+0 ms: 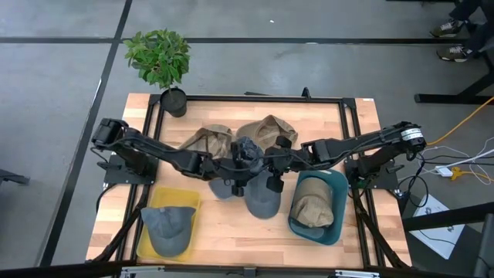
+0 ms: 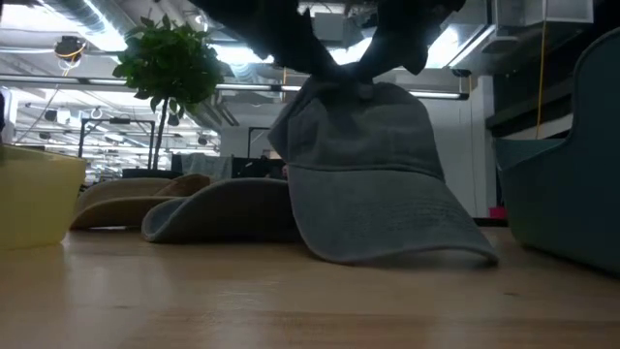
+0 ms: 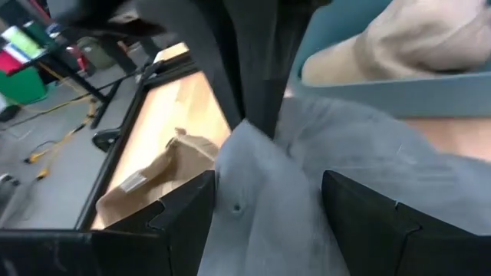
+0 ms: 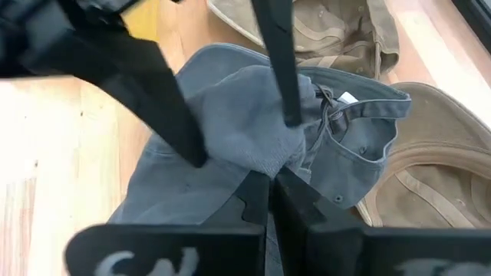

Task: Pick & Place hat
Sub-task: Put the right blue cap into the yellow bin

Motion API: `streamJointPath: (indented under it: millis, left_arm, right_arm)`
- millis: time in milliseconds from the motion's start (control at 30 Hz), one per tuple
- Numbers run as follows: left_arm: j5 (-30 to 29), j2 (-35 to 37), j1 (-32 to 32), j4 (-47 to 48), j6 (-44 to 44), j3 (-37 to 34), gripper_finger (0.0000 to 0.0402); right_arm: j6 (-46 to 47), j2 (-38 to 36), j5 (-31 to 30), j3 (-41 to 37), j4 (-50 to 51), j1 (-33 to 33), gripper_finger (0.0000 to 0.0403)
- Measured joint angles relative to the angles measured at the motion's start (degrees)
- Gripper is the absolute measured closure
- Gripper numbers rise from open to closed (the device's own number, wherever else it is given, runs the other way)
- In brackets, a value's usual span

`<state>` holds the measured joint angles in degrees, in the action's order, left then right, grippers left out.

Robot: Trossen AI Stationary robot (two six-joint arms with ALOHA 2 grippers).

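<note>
Overhead, both grippers meet mid-table over a grey cap (image 1: 245,151). Right gripper (image 4: 270,188) fingers are pinched onto its fabric — clear only in the right wrist view. Left gripper (image 3: 267,201) fingers stand wide, straddling the cloth. Low view shows the cap's brim on the table (image 2: 291,301).

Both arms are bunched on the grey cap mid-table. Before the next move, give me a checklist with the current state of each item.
1. Right claw grip on the grey cap: ok, its fingers are pinched shut on a fold of the crown.
2. Left claw position: ok, its fingers straddle the cap's fabric, spread open.
3. Cap clear of the table: not ok, in the low view the brim rests on the wood.
4. Yellow bin: already holds one grey cap, room for another cannot tell.
5. Teal bin: holds a tan hat.
6. Tan hats behind: lying loose, apart from the grip.
</note>
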<state>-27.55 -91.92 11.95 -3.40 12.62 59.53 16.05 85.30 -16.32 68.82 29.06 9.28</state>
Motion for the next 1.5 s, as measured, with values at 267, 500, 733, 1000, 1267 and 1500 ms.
streamJointPath:
  millis: [267, 500, 733, 1000, 1267, 1500]
  left_arm:
    - [-3.9, -1.1, -0.1, 0.1, 0.0, 0.0, 0.0172]
    - [-3.9, -1.1, -0.2, 0.2, 0.1, 0.0, 0.0230]
    - [-2.9, -1.1, -0.2, 0.3, 0.2, 0.0, 0.0339]
    - [5.3, -1.0, -0.3, 2.4, 1.1, 0.1, 0.0390]
    - [14.8, -0.1, -0.2, 5.3, 1.1, 0.2, 0.0394]
    - [17.5, 4.2, -0.3, 10.9, 1.0, 0.1, 0.0396]
  right_arm:
    - [-0.2, 0.0, 0.0, 0.0, -0.6, 0.0, 0.0392]
    - [-1.1, 0.0, 0.0, 0.0, -2.2, 0.0, 0.0392]
    - [-1.6, 0.0, 0.1, 0.0, -2.2, 0.0, 0.0392]
    - [-3.4, 0.1, 0.8, 0.0, -1.3, 0.0, 0.0392]
    - [-5.7, 0.2, 4.8, -0.1, -1.6, 0.1, 0.0392]
    - [-10.2, 0.2, 9.6, 0.0, -3.5, 0.0, 0.0383]
